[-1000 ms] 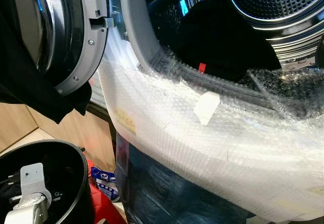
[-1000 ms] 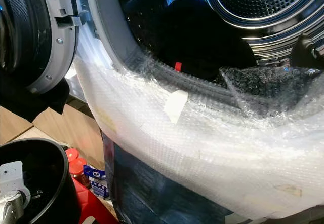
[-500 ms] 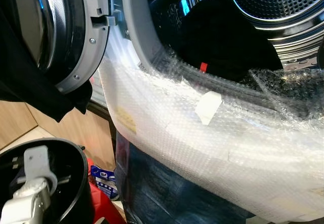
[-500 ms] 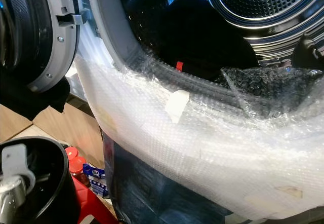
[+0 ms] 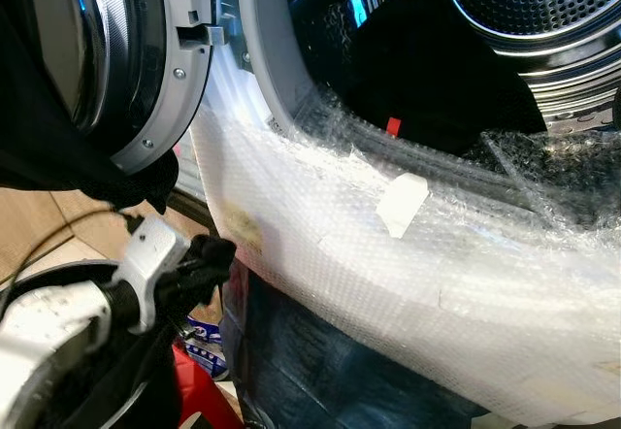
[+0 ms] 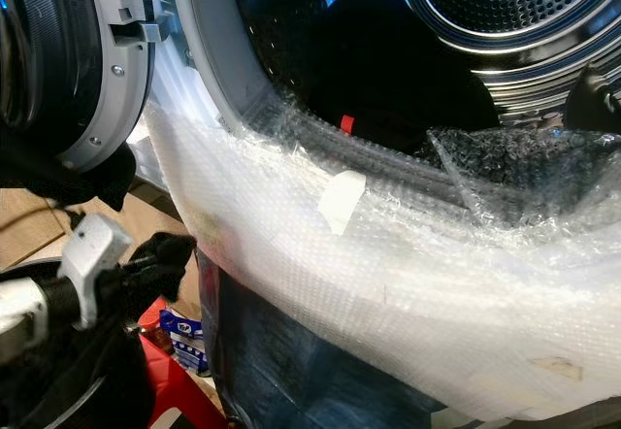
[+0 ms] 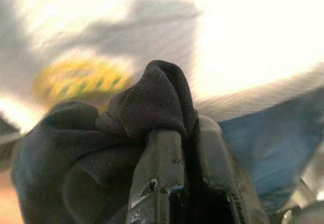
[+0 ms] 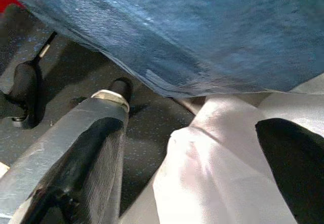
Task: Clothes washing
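Left gripper clamps a dark garment; drum opening sits above and ahead, so lift it clear of the bubble-wrapped rim before releasing.

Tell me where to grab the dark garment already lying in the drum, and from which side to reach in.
Grip the dark garment at its raised hump, above the small red tag. Come through the open door side, over the bubble-wrapped rim, since the cloth lies heaped just behind it. The left gripper is already shut on another dark cloth, so the right would likely suit.
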`<state>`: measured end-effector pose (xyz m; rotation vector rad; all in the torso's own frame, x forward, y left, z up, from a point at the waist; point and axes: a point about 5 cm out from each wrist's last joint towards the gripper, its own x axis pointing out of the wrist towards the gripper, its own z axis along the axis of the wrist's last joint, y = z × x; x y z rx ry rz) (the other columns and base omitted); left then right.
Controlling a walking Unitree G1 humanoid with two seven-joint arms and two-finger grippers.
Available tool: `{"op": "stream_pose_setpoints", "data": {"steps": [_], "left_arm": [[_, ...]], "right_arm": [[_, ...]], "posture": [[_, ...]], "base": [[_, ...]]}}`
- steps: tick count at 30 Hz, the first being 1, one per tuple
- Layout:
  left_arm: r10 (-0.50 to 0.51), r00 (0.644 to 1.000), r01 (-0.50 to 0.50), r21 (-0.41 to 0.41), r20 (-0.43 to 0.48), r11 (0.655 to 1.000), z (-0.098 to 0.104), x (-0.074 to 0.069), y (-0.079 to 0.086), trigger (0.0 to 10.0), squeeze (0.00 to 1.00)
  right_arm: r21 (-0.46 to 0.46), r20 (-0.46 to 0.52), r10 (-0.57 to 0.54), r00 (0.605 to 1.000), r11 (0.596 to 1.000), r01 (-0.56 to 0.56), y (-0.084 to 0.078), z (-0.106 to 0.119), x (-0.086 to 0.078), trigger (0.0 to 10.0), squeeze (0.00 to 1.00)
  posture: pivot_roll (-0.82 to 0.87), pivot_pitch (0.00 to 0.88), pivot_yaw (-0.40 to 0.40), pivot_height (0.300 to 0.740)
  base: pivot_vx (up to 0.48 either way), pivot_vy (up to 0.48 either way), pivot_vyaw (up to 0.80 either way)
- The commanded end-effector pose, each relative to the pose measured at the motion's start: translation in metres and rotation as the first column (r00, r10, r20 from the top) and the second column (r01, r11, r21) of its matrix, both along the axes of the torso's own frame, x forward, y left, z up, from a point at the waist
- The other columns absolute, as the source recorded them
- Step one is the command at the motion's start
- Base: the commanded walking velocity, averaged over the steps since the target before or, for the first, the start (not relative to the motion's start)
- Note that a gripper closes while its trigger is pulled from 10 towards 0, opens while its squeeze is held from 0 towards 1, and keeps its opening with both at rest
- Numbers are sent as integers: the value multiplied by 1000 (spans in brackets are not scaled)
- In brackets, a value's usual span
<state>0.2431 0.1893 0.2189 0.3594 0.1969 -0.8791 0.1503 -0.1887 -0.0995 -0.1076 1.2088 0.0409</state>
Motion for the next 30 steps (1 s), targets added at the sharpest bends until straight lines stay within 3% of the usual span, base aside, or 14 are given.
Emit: {"op": "stream_pose_setpoints", "data": {"steps": [1,6,7,10,11,13,17,18,23,24,26,30], "left_arm": [[-96,995,95,25,8,995,5,-5,-10,0,0],[-292,956,292,34,0,956,20,-4,-32,0,0],[-359,933,359,25,-15,933,19,0,-40,0,0],[-417,908,418,17,-43,908,10,8,-50,0,0],[-460,886,462,36,-67,886,1,11,-59,0,0],[-505,861,506,-5,-63,863,-1,12,-73,0,0],[-556,829,558,4,-64,830,-5,14,-90,0,0],[-597,799,598,-8,-67,801,-6,14,-101,0,0],[-651,757,653,37,-51,756,-8,21,-124,0,0],[-672,740,672,33,-13,740,-3,24,-142,0,0],[-687,727,687,32,2,726,-1,25,-149,0,0],[-749,662,745,74,41,663,12,24,-161,0,0]], "right_arm": [[-7,-1,-29,1000,1000,29,-4,-1,-4,10000,0],[-17,3,-31,1000,999,31,-7,0,-3,10000,0],[-18,4,-35,999,999,35,-7,0,-3,10000,0],[-19,7,-41,999,999,42,-5,0,-3,10000,0],[-18,13,-50,999,999,50,-4,0,-2,10000,0],[-15,18,-53,998,998,54,-3,0,0,10000,0],[-4,27,-71,997,997,71,-1,1,1,10000,0],[1,29,-79,996,997,79,0,1,2,10000,0],[5,38,-102,994,995,102,0,1,3,10000,0],[7,48,-118,992,993,118,-1,2,5,10000,0],[11,56,-130,990,992,130,-1,2,5,10000,0],[9,44,-111,993,994,111,-2,1,3,10000,0]], "posture": [[184,74,-80,740],[172,68,-60,740],[169,53,-46,740],[160,32,-32,740],[155,23,-28,740],[150,7,-16,740],[144,0,-6,740],[137,0,3,740],[110,0,12,740],[102,0,6,740],[99,0,2,740],[114,0,-5,740]], "base": [[0,0,0],[0,0,0],[0,0,0],[0,0,0],[0,0,0],[0,0,0],[0,0,0],[0,0,0],[0,0,0],[0,0,0],[0,0,0],[0,0,0]]}}
